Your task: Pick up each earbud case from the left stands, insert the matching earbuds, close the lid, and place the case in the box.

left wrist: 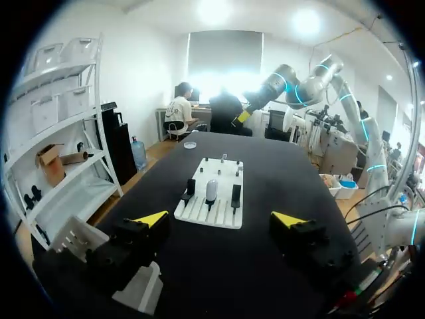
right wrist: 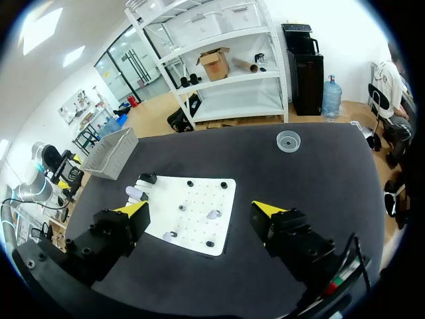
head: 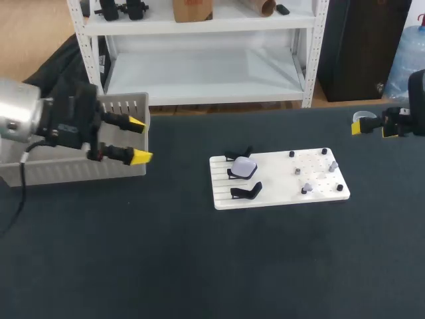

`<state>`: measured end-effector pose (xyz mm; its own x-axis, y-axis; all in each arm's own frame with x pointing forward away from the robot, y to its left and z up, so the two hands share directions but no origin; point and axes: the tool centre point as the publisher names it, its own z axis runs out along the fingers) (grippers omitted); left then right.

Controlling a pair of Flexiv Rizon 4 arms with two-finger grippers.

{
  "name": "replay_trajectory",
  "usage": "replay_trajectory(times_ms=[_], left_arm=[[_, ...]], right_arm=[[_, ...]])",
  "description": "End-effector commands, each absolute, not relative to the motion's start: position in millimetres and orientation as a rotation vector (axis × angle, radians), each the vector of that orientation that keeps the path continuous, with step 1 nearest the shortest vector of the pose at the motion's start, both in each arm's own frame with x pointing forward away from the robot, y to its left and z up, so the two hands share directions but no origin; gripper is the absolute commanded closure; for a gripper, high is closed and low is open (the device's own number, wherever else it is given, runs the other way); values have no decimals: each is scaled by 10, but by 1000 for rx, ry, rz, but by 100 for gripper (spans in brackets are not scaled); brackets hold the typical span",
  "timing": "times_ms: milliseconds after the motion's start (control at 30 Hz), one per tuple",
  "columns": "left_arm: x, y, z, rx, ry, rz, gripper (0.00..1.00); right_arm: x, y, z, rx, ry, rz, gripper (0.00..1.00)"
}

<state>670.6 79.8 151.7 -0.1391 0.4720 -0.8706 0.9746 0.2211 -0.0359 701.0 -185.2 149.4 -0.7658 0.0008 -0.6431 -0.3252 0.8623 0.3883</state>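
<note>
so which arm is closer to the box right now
Left. The left arm has its jaws at the end of the box nearest the white board; the right arm is far off, past the board's other side.

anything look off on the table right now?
Nothing spilled or damaged. One oddity: on the white board, only the middle stand holds an earbud case; the far stand and near stand are empty.

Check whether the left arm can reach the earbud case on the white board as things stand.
Probably yes. The left end effector is open and empty, and nothing stands between it and the earbud case, which sits exposed on the board.
</note>
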Motion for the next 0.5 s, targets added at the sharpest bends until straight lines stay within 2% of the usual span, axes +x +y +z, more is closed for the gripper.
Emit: replay_trajectory(times_ms=[33,500], left_arm=[[6778,302,1372,1381,1753,-787,0],[7032,-394,897,1495,1695,-809,0]], right_arm=[[7016,-1856,1490,-235,2371,646,0],[7016,-1856,1490,-235,2371,646,0]])
